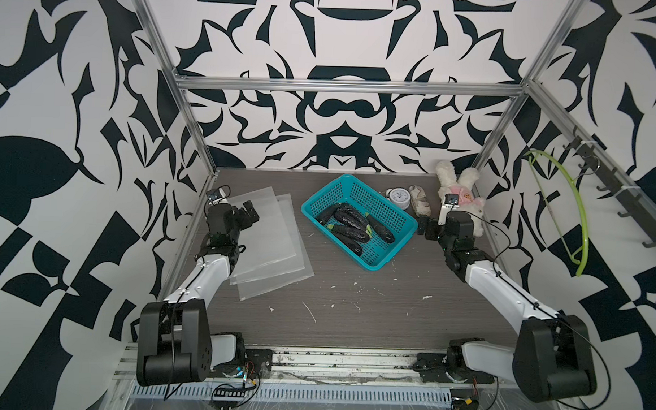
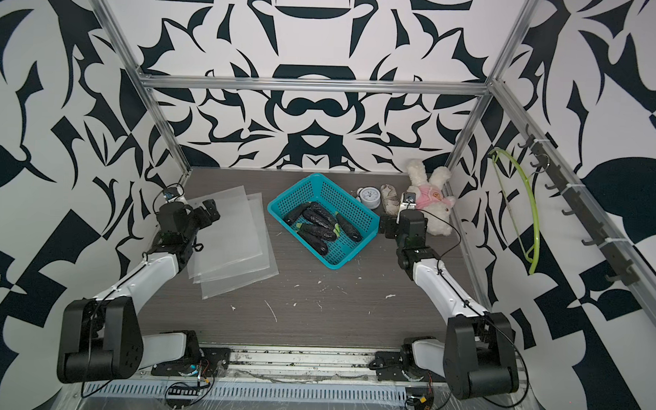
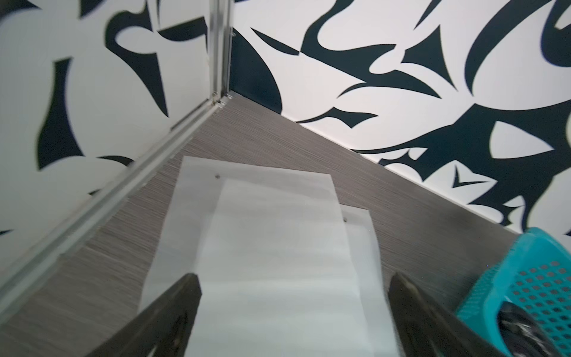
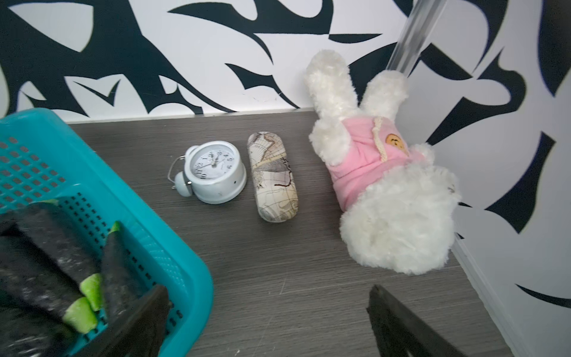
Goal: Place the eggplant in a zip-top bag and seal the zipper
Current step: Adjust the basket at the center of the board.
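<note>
- Left tool (image 1: 249, 212): jaws wide apart, nothing between them. It sits over the far part of the zip-top bags (image 1: 268, 245), on the left side of the desk (image 1: 352, 319).
- The left wrist view confirms this. Both fingers (image 3: 185, 296) straddle the bag stack (image 3: 278, 247), and the plastic lies flat under them. Cannot tell whether the tips touch it.
- Bags: three frosted clear sheets, overlapping and slightly fanned, flat on the desk. Zipper state is too faint to read.
- Right tool (image 1: 423, 227): jaws spread wide, holding nothing. It sits just beside the right-hand side of the basket (image 1: 392, 253), between the basket and the plush rabbit (image 1: 458, 191).
- In the right wrist view, one finger (image 4: 148, 309) overlaps the basket rim (image 4: 197, 265). The other is over bare desk.
- Eggplants (image 1: 350, 229): several dark ones with green stem ends, piled inside the teal basket, mid-desk toward the back. None is in a bag, and neither tool is touching one.
- Behind the right tool, along the back wall:
  - a white alarm clock (image 4: 213, 170) lying on its back
  - a map-print glasses case (image 4: 276, 179) just beside it
  - the rabbit in the far right corner
- A green hanger (image 1: 578, 207) is on the right wall rail.
</note>
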